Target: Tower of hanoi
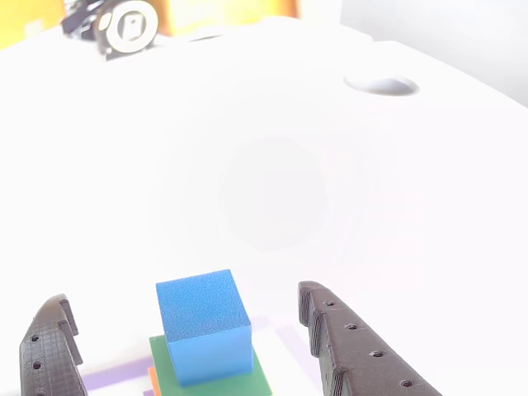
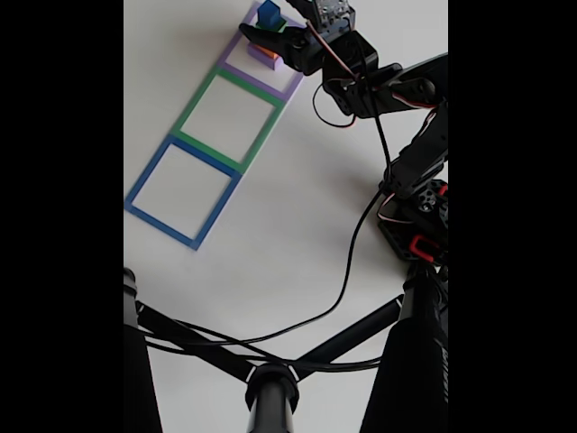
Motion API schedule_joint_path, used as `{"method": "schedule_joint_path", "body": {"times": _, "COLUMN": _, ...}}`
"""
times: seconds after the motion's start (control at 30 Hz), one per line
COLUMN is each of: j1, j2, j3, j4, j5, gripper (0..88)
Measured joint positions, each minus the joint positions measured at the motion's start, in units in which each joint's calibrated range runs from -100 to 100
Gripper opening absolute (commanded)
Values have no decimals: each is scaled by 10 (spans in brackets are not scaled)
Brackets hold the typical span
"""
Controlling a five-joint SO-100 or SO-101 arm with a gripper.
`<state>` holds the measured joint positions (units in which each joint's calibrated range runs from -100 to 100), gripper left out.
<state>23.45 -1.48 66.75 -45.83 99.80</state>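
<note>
Other view: the blue cube [image 1: 203,327] sits at bottom centre atop the green cube [image 1: 210,373], an orange edge [image 1: 153,381] peeking beneath. The gripper [image 1: 194,346] straddles the stack, fingers [image 1: 355,351] spread wide and clear of the cube (holding nothing). Fixed view: the stack [image 2: 268,14] occupies the purple outline [image 2: 290,87] at the top; green [image 2: 194,115] and blue [image 2: 144,185] outlines follow diagonally. No legible writing.

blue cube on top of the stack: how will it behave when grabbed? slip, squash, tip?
The blue cube has a matte, grainy surface, so it probably won't slip. It looks foam-like, likely light and slightly squashable. It sits flat on the green cube, between the open end effector fingers; an off-centre squeeze might shift the stack.
</note>
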Motion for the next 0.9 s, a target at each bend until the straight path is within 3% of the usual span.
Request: {"method": "schedule_joint_path", "body": {"times": 0.9, "j1": -11, "j2": 23, "j3": -1, "j4": -10, "j5": 0, "gripper": 130}}
